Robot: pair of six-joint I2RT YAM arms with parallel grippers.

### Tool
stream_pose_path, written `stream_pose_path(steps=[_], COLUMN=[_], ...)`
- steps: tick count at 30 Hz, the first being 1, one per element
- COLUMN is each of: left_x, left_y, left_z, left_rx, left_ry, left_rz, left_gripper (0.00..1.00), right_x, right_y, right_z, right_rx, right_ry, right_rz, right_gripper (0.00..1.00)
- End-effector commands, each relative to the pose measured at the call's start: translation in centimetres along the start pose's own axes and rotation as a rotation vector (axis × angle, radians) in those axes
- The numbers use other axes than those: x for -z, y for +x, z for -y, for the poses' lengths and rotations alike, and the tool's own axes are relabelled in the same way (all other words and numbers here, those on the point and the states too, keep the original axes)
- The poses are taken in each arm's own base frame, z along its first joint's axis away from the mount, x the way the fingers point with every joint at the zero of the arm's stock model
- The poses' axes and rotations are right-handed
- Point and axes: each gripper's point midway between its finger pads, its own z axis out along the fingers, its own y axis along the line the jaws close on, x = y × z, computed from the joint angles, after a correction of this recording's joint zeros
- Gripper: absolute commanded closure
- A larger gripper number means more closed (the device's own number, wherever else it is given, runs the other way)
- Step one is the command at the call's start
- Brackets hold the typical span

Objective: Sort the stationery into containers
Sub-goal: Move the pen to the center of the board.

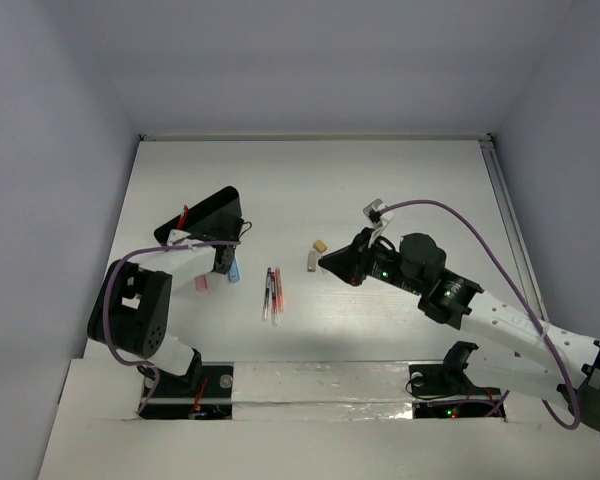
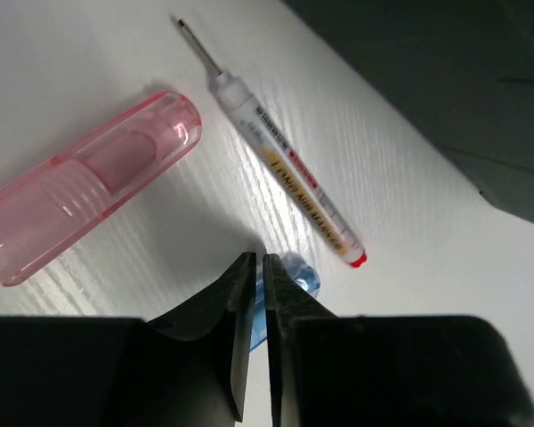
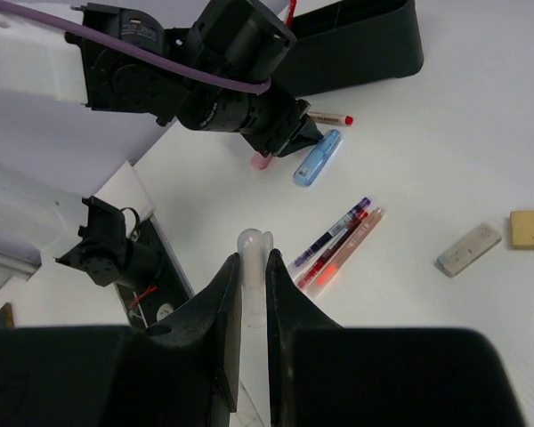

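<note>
My left gripper (image 2: 259, 258) is closing, its tips down at a blue capsule (image 2: 295, 277) that lies on the table; both show in the top view, gripper (image 1: 226, 261) and capsule (image 1: 234, 271). A pink capsule (image 2: 89, 187) and a white pen with a red end (image 2: 285, 178) lie beside it. The black box (image 1: 205, 214) stands just behind, a red pen (image 3: 291, 11) sticking out of it. My right gripper (image 3: 253, 258) is shut on a white, clear pen (image 3: 254, 242), held above the table's middle (image 1: 332, 262).
Three pens, dark, red and pale (image 1: 272, 292), lie side by side at the table's centre. A beige eraser (image 1: 320, 245) and a grey-white eraser (image 1: 312, 261) lie next to my right gripper. Walls close the table at back and sides.
</note>
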Motion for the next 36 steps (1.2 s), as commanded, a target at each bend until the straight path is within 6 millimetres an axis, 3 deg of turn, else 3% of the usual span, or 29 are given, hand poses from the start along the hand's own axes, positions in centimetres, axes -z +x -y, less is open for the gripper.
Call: stream_pose_path(steps=[1, 3, 7, 10, 11, 14, 19, 25, 33, 36], left_x=[0.5, 0.8, 1.5, 2.2, 2.6, 3.1, 2.4, 1.7, -0.5, -1.2], left_y=[-0.1, 0.1, -0.1, -1.6, -2.0, -2.7, -3.0, -2.8, -4.2, -3.7], left_z=[-3.3, -3.8, -4.6, -4.7, -4.7, -3.6, -2.1, 0.0, 0.0, 0.0], left_rx=[-0.014, -0.028, -0.075, -0.054, -0.036, 0.021, 0.059, 0.077, 0.126, 0.125], left_ry=[-0.078, -0.072, -0.058, -0.035, -0.011, 0.062, 0.074, 0.051, -0.009, -0.031], left_rz=[0.014, 0.006, 0.032, 0.085, 0.093, 0.111, 0.124, 0.121, 0.154, 0.136], left_gripper=[0.92, 0.99, 1.00, 0.87, 0.74, 0.51, 0.41, 0.39, 0.38, 0.39], right_x=[0.4, 0.4, 0.5, 0.4, 0.3, 0.1, -0.1, -0.2, -0.4, -0.4], right_y=[-0.8, -0.8, -0.7, -0.6, -0.6, -0.3, -0.1, 0.0, 0.2, 0.2], right_z=[-0.7, -0.8, -0.8, -0.8, -0.9, -0.9, -0.7, -0.7, -0.8, -0.8], right_rx=[0.011, 0.011, 0.011, 0.011, 0.009, 0.007, 0.004, 0.006, 0.005, 0.005], right_ry=[-0.021, -0.022, -0.024, -0.030, -0.032, -0.038, -0.036, -0.034, -0.042, -0.046], right_rz=[0.026, 0.028, 0.025, 0.020, 0.017, 0.009, 0.001, -0.003, -0.012, -0.015], right_gripper=[1.00, 1.00, 1.00, 1.00, 1.00, 1.00, 1.00, 1.00, 1.00, 1.00])
